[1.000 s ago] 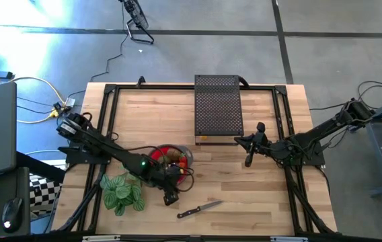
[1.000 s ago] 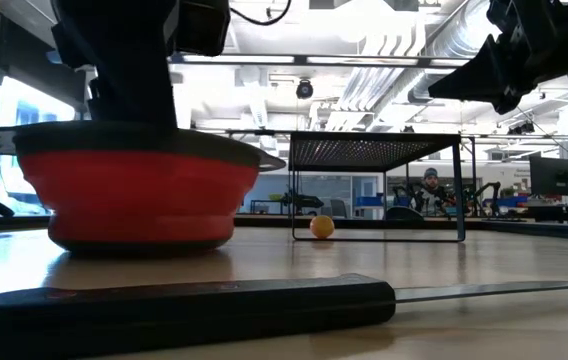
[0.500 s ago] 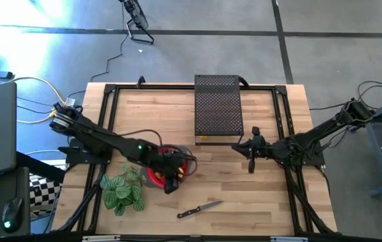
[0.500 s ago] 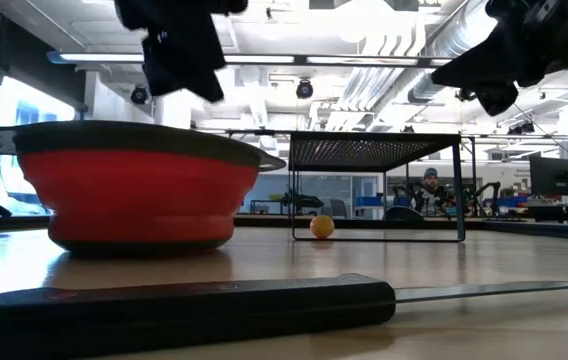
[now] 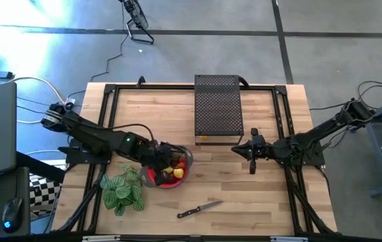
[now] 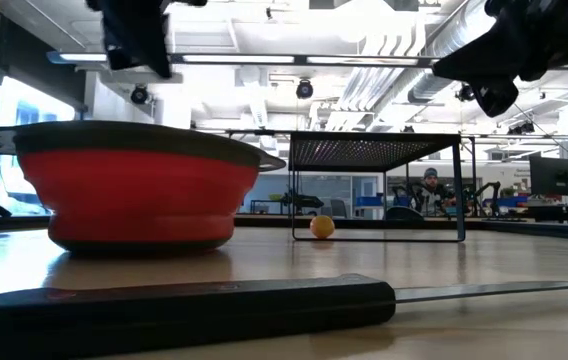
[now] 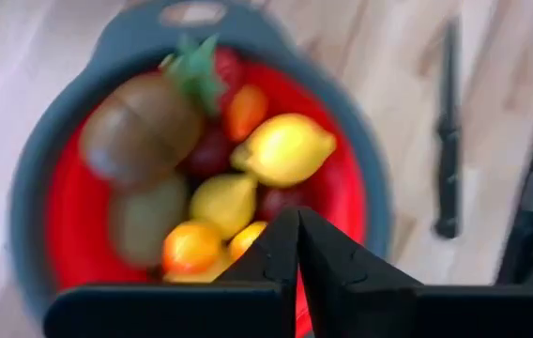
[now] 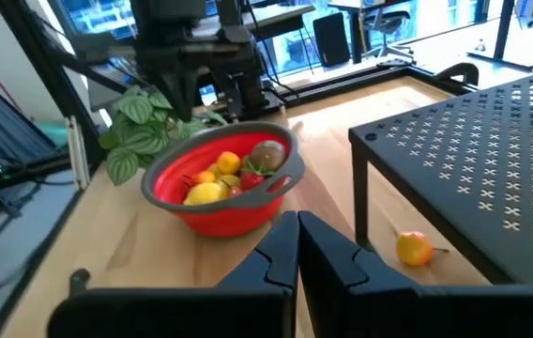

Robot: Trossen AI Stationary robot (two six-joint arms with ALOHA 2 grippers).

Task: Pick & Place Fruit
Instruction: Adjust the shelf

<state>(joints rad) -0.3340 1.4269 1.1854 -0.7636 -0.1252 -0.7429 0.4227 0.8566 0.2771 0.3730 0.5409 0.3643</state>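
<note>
Red bowl (image 5: 169, 176) holds nearly all the fruit (image 7: 283, 150); my left claw (image 7: 297, 246) hangs over it, pressed together and empty, so that drop looks finished. One orange piece (image 8: 414, 249) lies apart under the black rack (image 5: 218, 107). My right claw (image 8: 296, 246), also together, waits beside the rack; next it must spread and reach under.

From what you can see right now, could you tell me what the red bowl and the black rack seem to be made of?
The red bowl looks like soft matte silicone, judging by its stepped, collapsible wall, with a stiffer grey rim that is probably plastic. The black rack appears to be perforated metal with a dark matte coating, on thin legs.
</note>
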